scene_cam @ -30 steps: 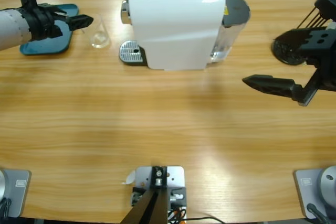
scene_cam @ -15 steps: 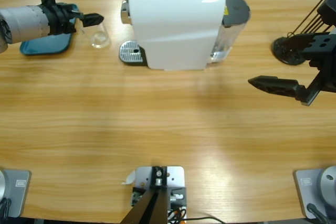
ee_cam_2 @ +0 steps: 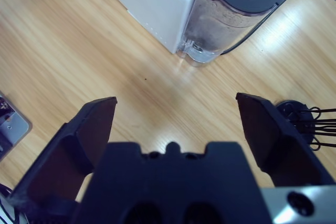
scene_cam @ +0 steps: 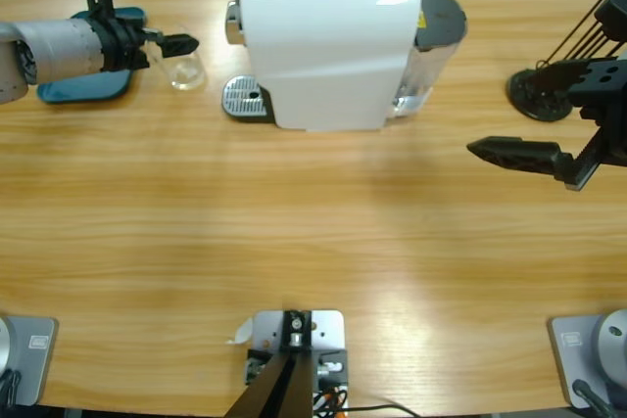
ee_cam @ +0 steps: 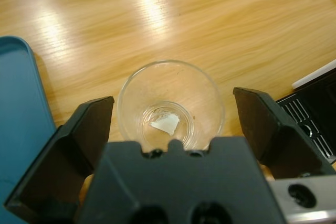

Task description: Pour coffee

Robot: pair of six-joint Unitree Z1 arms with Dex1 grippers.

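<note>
Clearly, the small clear glass tumbler (ee_cam: 169,107) is framed directly between the spread fingers of the left gripper (ee_cam: 176,124) in the left wrist view, one finger (ee_cam: 86,135) on each side of it with a gap left to the glass, so nothing is held. Seen from above, the tumbler (scene_cam: 184,68) stands upright at the upper left of the frame, between the blue tray (scene_cam: 73,85) and the drip grate (scene_cam: 245,98) of the white coffee machine (scene_cam: 328,41), just at the fingertips of the left gripper (scene_cam: 181,45). No coffee can be made out in it; only a pale glint is seen at its bottom. The right gripper (scene_cam: 490,151) is held at the right edge, well apart from the glass, its fingers wide open and empty in the right wrist view. By this judgement, the left arm is the nearer one, and closing is what is called for.
</note>
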